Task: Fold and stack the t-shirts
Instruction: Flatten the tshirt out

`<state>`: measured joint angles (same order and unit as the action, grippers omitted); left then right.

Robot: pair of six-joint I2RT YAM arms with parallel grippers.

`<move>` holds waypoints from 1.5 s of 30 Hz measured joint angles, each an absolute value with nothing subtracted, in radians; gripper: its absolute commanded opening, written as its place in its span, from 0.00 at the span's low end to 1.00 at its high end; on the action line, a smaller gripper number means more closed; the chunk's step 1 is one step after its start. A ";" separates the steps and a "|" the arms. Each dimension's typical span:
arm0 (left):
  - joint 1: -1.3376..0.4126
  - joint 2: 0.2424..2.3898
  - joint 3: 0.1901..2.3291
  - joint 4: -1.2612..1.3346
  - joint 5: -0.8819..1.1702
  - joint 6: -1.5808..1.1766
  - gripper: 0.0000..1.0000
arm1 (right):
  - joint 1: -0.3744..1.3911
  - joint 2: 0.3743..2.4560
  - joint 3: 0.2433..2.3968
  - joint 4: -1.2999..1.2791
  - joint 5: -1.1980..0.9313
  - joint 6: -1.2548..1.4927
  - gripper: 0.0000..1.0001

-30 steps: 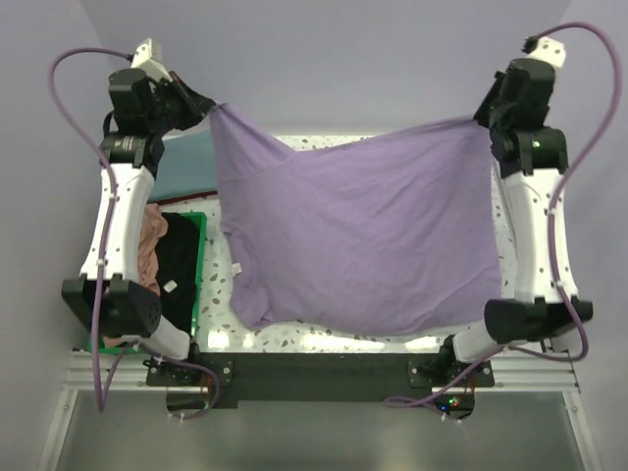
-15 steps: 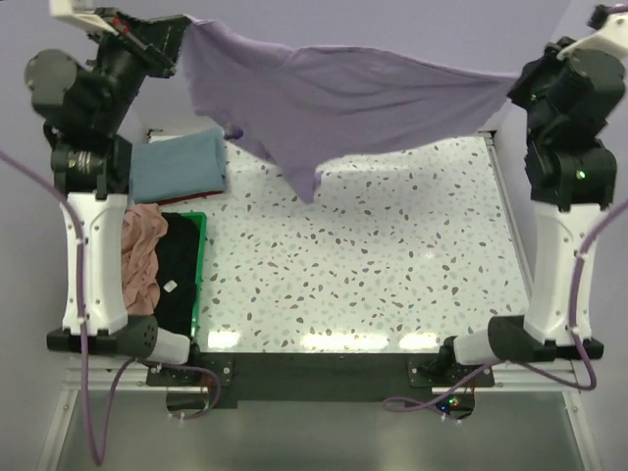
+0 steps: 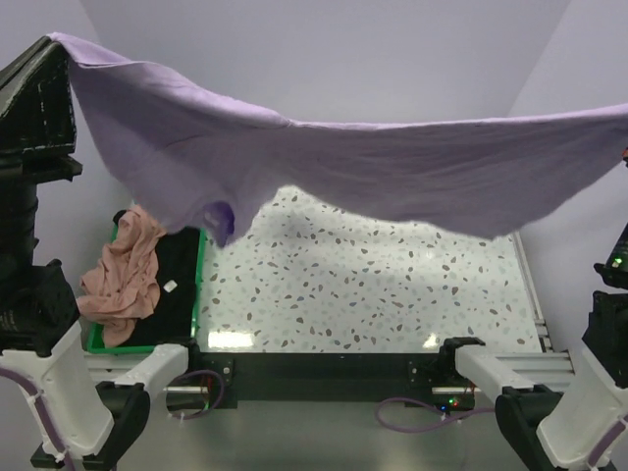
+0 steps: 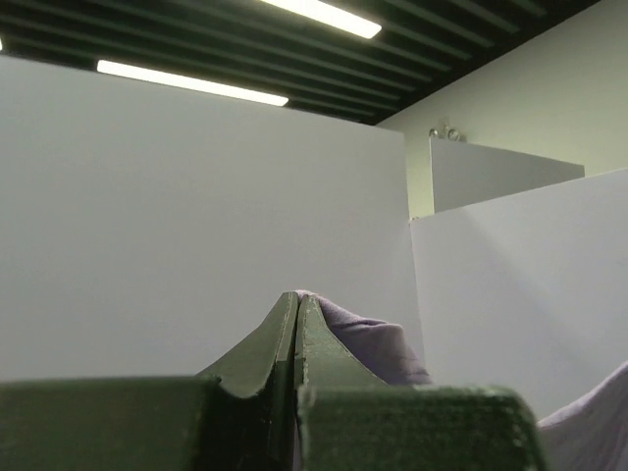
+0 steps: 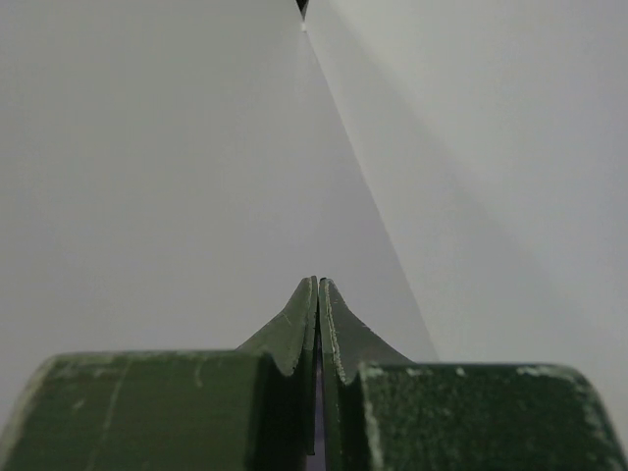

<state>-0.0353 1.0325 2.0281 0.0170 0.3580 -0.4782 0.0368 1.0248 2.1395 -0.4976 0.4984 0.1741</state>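
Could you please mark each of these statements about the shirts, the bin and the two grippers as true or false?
1. The lavender purple cloth t-shirt lies flat on the speckled white table. False: it hangs stretched in the air above the table.
2. The left gripper is shut on the lavender shirt. True.
3. The right gripper stands wide open. False: its jaws are shut.
4. The salmon pink cloth shirt lies at the green plastic bin. True.
5. The black cloth shirt lies on the table's right side. False: it is in the bin, at the left.
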 measured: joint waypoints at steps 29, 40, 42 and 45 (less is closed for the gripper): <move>-0.035 1.261 1.819 -0.127 0.550 -0.531 0.00 | 0.037 1.069 1.866 -0.575 0.481 0.208 0.00; -0.035 1.192 2.047 -0.159 0.591 -0.484 0.00 | 0.037 0.997 1.989 -0.553 0.502 0.159 0.00; -0.035 1.188 2.112 -0.159 0.590 -0.477 0.00 | 0.037 0.987 2.026 -0.543 0.511 0.138 0.00; -0.035 1.186 2.187 -0.138 0.590 -0.474 0.00 | 0.037 0.974 2.067 -0.519 0.530 0.111 0.00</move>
<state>-0.0353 1.1858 2.1868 -0.1383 0.5896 -0.4744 0.0368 0.9737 2.0666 -0.5186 0.5301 0.1112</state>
